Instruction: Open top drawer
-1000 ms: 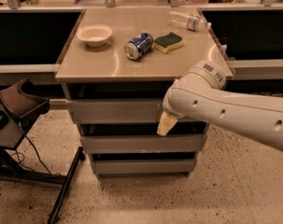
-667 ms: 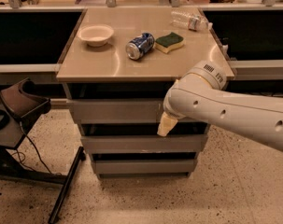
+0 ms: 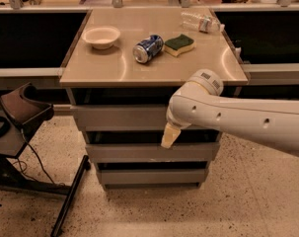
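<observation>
Top drawer [image 3: 119, 117] front faces camera, long axis left-right; gripper [image 3: 169, 135] at its lower edge, grip state unclear.

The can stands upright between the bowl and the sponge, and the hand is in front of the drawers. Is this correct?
Not fully. In the camera view the can lies on its side. It is between the bowl and the sponge, and the hand is in front of the drawers, at the lower edge of the top drawer.
</observation>
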{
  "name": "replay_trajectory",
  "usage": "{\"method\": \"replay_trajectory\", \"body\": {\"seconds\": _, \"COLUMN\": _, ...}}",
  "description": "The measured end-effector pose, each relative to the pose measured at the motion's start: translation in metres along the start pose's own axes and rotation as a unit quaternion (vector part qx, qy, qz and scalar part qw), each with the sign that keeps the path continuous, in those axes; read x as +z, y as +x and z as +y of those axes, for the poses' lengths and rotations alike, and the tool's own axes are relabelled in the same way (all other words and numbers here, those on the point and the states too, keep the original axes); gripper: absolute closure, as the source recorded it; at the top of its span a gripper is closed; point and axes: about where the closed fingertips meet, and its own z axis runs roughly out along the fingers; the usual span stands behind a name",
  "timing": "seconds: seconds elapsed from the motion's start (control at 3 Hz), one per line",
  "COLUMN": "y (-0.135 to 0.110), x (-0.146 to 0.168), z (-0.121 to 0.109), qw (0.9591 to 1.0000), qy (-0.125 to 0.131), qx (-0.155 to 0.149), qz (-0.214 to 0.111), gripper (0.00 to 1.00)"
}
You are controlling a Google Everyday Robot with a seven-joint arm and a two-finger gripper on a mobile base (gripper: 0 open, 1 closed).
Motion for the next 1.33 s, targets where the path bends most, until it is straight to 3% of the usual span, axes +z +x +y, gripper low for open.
{"method": "replay_trajectory", "body": {"seconds": 0.33, "y": 0.006, "x": 0.038, "z": -0.005, "qw": 0.9997, "qy": -0.007, "qx": 0.018, "qz": 0.016, "gripper": 0.0}}
{"method": "replay_trajectory", "body": {"seconds": 0.67, "y": 0.016, "x": 0.067, "z": -0.029, "qw": 0.9975, "qy": 0.025, "qx": 0.055, "qz": 0.037, "gripper": 0.0}}
{"method": "replay_trajectory", "body": {"seconds": 1.0, "y": 0.016, "x": 0.067, "z": -0.029, "qw": 0.9975, "qy": 0.025, "qx": 0.055, "qz": 0.037, "gripper": 0.0}}
{"method": "replay_trajectory", "body": {"seconds": 1.33, "y": 0.016, "x": 0.067, "z": -0.029, "qw": 0.9975, "qy": 0.025, "qx": 0.055, "qz": 0.037, "gripper": 0.19}}
